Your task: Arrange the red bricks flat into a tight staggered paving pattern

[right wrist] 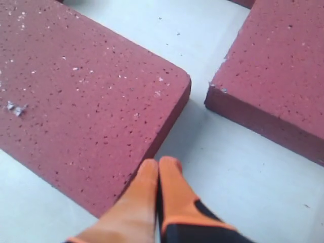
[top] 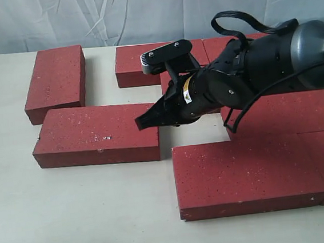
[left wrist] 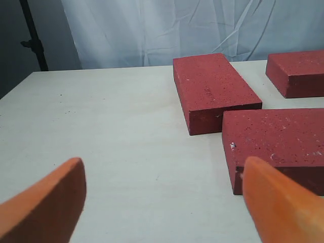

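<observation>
Several dark-red bricks lie flat on the table. My right gripper [top: 142, 123] is shut with nothing in it, and its tips hover near the right end of the middle-left brick [top: 97, 133]. The right wrist view shows the shut fingertips [right wrist: 159, 169] above that brick's [right wrist: 86, 101] end, with a neighbouring brick [right wrist: 283, 66] across a gap. A large front brick [top: 247, 173] lies below the arm. My left gripper [left wrist: 162, 202] is open over bare table, with three bricks [left wrist: 212, 88] [left wrist: 283, 142] ahead of it. It does not show in the exterior view.
A loose brick [top: 54, 80] lies at the far left and another [top: 145, 63] at the back middle. More bricks [top: 287, 112] sit under and behind the right arm. A white cloth backdrop [top: 139, 9] hangs behind the table's far edge.
</observation>
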Available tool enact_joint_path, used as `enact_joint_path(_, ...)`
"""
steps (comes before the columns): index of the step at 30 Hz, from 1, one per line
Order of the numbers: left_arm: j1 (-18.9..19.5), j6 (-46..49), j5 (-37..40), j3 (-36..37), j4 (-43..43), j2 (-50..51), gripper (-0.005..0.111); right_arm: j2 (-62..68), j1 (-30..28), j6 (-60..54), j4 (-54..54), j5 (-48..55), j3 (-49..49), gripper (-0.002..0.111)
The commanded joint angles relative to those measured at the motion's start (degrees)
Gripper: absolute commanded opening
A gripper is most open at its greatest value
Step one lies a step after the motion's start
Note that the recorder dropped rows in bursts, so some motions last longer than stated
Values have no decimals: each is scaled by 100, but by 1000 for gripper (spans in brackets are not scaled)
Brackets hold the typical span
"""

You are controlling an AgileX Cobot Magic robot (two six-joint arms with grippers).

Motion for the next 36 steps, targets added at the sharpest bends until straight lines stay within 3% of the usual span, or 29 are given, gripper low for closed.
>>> enact_joint_path(1,-4,-17,-60,11,-25,-17,79,-47,12,-30,35,-116,-27,-1)
enact_joint_path(9,-4,-17,-60,11,-25,-17,79,21,283,-30,60,-98,-519,-1)
enact_joint_path(22,-4,-17,-60,11,-25,-17,79,1445,682,-54,427,1117,-2361,-1)
enact_joint_path(36,-4,-17,-60,11,-25,-17,79,1879,682,-418,188,2346,-2443,-1)
